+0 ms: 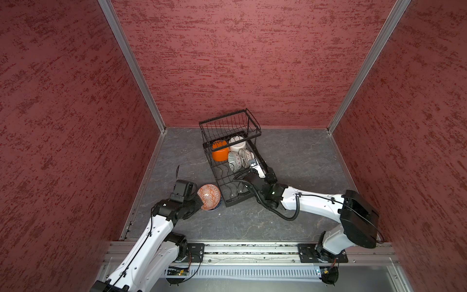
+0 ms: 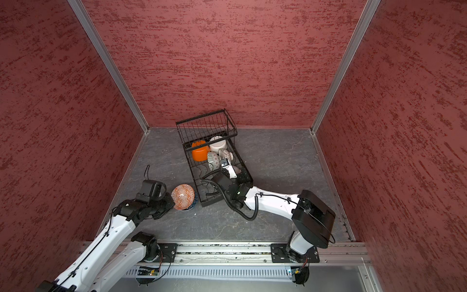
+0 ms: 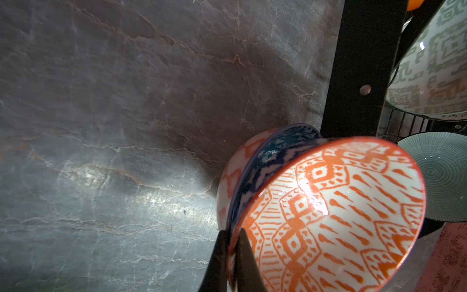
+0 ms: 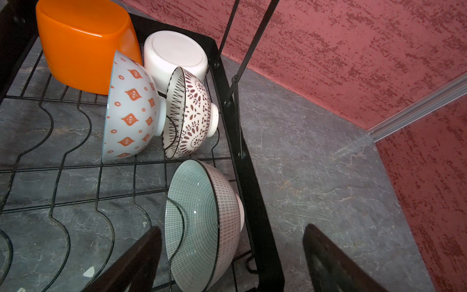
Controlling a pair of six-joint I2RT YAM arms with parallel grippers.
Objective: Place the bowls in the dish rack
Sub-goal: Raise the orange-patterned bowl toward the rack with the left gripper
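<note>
Left gripper (image 3: 233, 231): pinching the rim of the tilted terracotta-patterned bowl (image 3: 328, 215), beside the dish rack (image 4: 255, 202).
Right gripper (image 4: 232, 240): spread wide, astride the pale green bowl (image 4: 202, 227).
Rack base: pale green bowl on edge; orange bowl (image 4: 83, 45) and white bowl (image 4: 174, 55) farther in.

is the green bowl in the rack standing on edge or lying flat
On edge: the green bowl stands on its rim in the dish rack, its opening facing sideways.

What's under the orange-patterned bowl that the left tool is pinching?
A blue-patterned bowl sits beneath the orange-patterned bowl; its rim and part of its inside show, and below the rim a white side with a pink-orange pattern. Its base is covered.
</note>
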